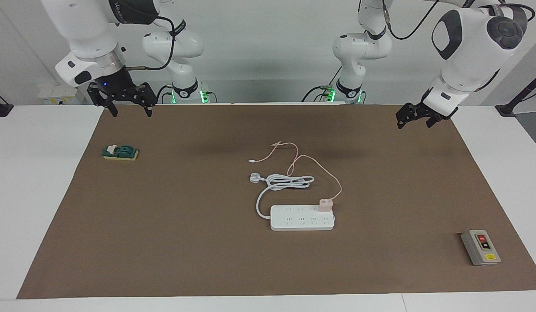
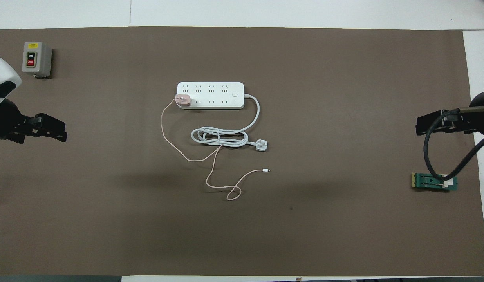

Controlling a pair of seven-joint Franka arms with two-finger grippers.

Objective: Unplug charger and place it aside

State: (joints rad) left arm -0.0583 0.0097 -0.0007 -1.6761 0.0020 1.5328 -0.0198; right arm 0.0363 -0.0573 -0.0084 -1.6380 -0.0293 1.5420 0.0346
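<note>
The charger (image 1: 325,204) (image 2: 183,100), a small pale-pink cube, sits plugged into an end socket of the white power strip (image 1: 302,218) (image 2: 210,95) at mid-mat. Its thin pink cable (image 1: 296,158) (image 2: 210,172) loops across the mat toward the robots and ends in a loose connector. My left gripper (image 1: 414,123) (image 2: 64,131) hangs open over the mat's edge at the left arm's end, well away from the charger. Over the mat's edge at the other end, my right gripper (image 1: 132,112) (image 2: 418,127) is open too. Both hold nothing.
The strip's thick white cord and plug (image 1: 285,182) (image 2: 226,138) lie coiled just nearer the robots than the strip. A grey button box (image 1: 480,247) (image 2: 36,58) stands at the left arm's end. A green switch block (image 1: 120,152) (image 2: 434,181) lies at the right arm's end.
</note>
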